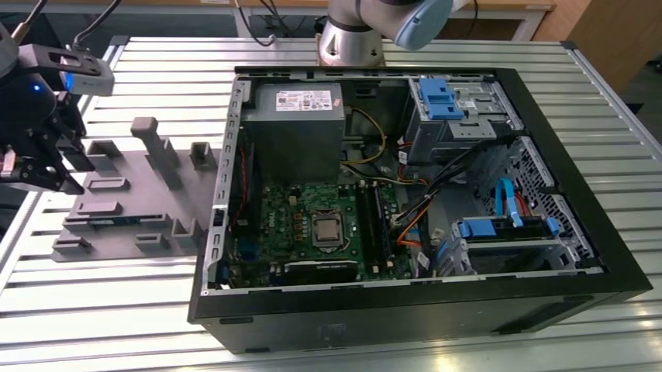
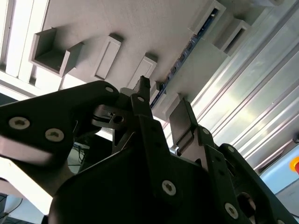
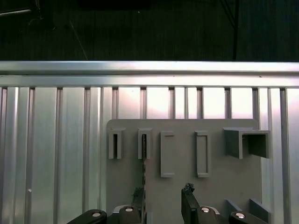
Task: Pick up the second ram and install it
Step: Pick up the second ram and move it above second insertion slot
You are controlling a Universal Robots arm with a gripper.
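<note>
- Bench (image 1: 124,310): ribbed aluminium top that carries everything listed here.
- Computer case (image 1: 414,318): black tower lying on its side with the panel off, on the exterior view's right half of the bench. The motherboard (image 1: 310,225) faces up inside it.
- Holder plate (image 1: 135,186): flat grey fixture with raised slotted blocks, just beside the case on the exterior view's left.
- Gripper (image 3: 163,192): black, two-fingered, poised over the end of the holder plate away from the case. The jaws stand apart and are clamped on nothing.
- Second ram (image 3: 144,163): thin blue board standing on edge in a row of slotted blocks on the holder plate, not yet lifted.
- Governing relation:
  - In both wrist views the stick's long axis runs straight away from the jaws and crosses their closing line at a right angle.
  - Its flat faces are turned toward the fingers (image 3: 138,195).
  - Its near end lies in the gap between the tips, hard by one finger and well clear of the other.
  - Judgement: the jaws straddle the board off-centre, and the install site in the case lies well apart across the plate.
</note>
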